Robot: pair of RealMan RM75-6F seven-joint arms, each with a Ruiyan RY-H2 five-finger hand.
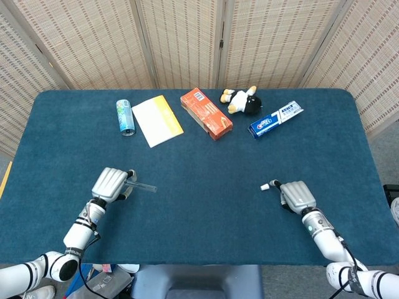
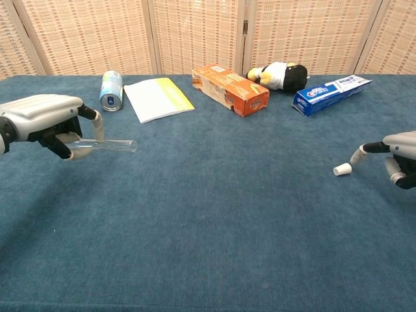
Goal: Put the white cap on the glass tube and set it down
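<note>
My left hand grips a clear glass tube at the table's front left. The tube lies level above the cloth, its open end pointing right. The small white cap lies on the blue cloth at the front right. My right hand is just right of the cap with its fingers apart and holds nothing. One fingertip reaches to the cap's edge; I cannot tell if it touches.
Along the far side lie a drinks can, a white and yellow booklet, an orange box, a penguin plush toy and a blue toothpaste box. The blue table stretches between my two hands.
</note>
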